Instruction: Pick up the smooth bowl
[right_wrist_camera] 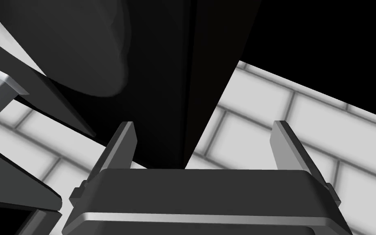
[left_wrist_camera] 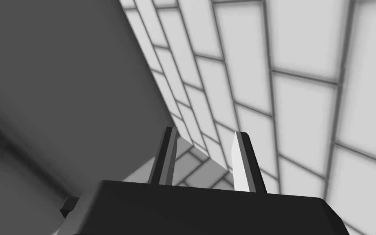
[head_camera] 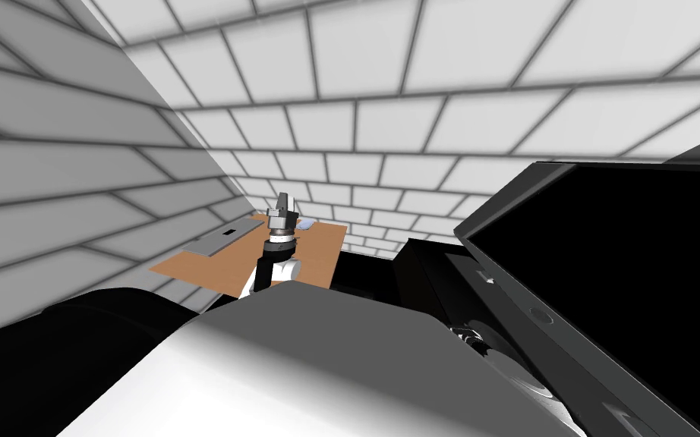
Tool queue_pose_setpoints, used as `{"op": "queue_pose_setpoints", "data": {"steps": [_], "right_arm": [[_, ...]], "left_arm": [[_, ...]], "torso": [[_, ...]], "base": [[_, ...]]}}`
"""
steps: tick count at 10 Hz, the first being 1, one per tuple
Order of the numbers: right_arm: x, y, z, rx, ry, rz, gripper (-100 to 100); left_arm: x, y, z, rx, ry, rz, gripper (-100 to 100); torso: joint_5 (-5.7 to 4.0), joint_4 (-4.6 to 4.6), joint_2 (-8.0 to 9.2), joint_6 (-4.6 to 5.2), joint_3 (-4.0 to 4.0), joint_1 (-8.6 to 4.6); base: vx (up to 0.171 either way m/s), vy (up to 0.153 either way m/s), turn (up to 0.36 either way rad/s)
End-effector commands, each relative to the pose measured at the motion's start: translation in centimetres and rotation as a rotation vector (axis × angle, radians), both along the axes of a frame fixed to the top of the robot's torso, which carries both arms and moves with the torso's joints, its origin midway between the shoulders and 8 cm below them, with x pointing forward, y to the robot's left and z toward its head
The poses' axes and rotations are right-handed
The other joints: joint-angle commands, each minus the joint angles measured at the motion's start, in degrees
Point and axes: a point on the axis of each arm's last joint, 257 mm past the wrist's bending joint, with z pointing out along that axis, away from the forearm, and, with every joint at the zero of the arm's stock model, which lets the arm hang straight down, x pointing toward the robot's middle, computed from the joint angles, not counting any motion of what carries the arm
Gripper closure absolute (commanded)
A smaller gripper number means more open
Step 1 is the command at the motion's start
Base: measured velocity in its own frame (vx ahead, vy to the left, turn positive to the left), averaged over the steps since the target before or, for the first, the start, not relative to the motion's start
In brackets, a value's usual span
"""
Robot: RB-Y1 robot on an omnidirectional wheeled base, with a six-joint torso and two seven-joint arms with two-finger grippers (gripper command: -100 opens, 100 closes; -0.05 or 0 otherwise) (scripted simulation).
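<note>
Risk entry: L gripper (head_camera: 286, 202), thin fingers part-open w/ nothing betw., points up over flat brown tabletop (head_camera: 318, 254); small pale smooth bowl (head_camera: 305, 224) (prob.) sits at tabletop's far edge, so a blind descent may knock it off; R gripper (right_wrist_camera: 203, 126) open, empty.

There is one brown table (head_camera: 318, 254), a little left of the middle of the frame. Two things lie on it. One is a flat grey slab (head_camera: 223, 237) with one dark slot, at the table's left side. The other is a small pale thing (head_camera: 305, 224) at the upper edge, too small to name. One arm rises in front of the table, with one left gripper (head_camera: 286, 202). Two tiled walls meet in one corner. One big dark box (head_camera: 515, 288) fills the right. There is one right gripper (right_wrist_camera: 205, 124). Each gripper has two fingers.
</note>
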Motion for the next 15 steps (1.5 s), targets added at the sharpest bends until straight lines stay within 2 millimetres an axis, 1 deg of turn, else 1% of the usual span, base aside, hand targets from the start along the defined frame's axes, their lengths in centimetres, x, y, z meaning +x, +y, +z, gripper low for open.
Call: {"op": "queue_pose_setpoints", "data": {"steps": [1, 3, 5, 6, 7, 9, 10, 12, 13, 14, 15], "right_arm": [[-1.0, -1.3, 0.0, -0.026, 0.029, -0.009, -100], [-1.0, -1.3, 0.0, -0.026, 0.029, -0.009, -100], [-4.5, -3.7, -0.1, -0.083, 0.110, -0.016, -100], [-4.5, -3.7, -0.1, -0.083, 0.110, -0.016, -100], [-6.0, -4.6, -0.2, -0.104, 0.144, -0.019, -100], [-8.6, -5.6, -0.3, -0.130, 0.200, -0.025, -100], [-8.3, -6.3, 0.2, -0.143, 0.189, -0.031, -100], [-8.6, -5.6, -0.3, -0.130, 0.200, -0.025, -100], [-10.2, -5.8, -0.6, -0.137, 0.234, -0.028, -100], [-9.4, -5.6, -0.6, -0.135, 0.218, -0.026, -100], [-9.5, -5.6, -0.7, -0.135, 0.220, -0.027, 0]], "left_arm": [[0.0, 0.0, 0.0, 0.000, 0.000, 0.000, 0], [0.0, 0.0, 0.0, 0.000, 0.000, 0.000, 0], [0.0, 0.0, 0.0, 0.000, 0.000, 0.000, 0], [0.0, 0.0, 0.0, 0.000, 0.000, 0.000, 0], [0.0, 0.0, 0.0, 0.000, 0.000, 0.000, 0], [0.0, 0.0, 0.0, 0.000, 0.000, 0.000, 0], [0.0, 0.0, 0.0, 0.000, 0.000, 0.000, 0], [0.0, 0.0, 0.0, 0.000, 0.000, 0.000, 0], [0.0, 0.0, 0.0, 0.000, 0.000, 0.000, 0], [0.0, 0.0, 0.0, 0.000, 0.000, 0.000, 0], [0.0, 0.0, 0.0, 0.000, 0.000, 0.000, 0]], "torso": [[0.00, 0.00, 0.00, 0.00, 0.00, 0.00], [-0.01, 0.01, 0.04, -0.02, 0.02, 0.00], [0.00, 0.02, 0.07, -0.01, 0.04, 0.00], [0.00, 0.01, 0.04, 0.00, 0.02, -0.01], [-0.02, 0.01, 0.03, -0.01, 0.02, -0.01], [-0.01, 0.01, 0.02, -0.01, 0.01, -0.04], [-0.03, 0.01, 0.02, -0.01, 0.01, -0.06], [-0.01, 0.02, 0.07, -0.01, 0.04, 0.00], [-0.01, 0.03, 0.10, -0.01, 0.06, 0.03], [-0.01, 0.02, 0.09, -0.01, 0.05, 0.01], [-0.01, 0.03, 0.09, -0.02, 0.05, 0.01]], "base": [[0.028, -0.009, 0.007], [0.005, -0.002, -0.001], [0.019, -0.006, 0.036], [0.021, -0.009, 0.012], [0.020, -0.011, 0.025], [0.022, -0.020, 0.026], [0.017, -0.014, 0.009], [0.003, -0.002, -0.001], [0.005, -0.007, 0.015], [0.004, -0.005, 0.003], [0.000, 0.000, 0.000]]}}
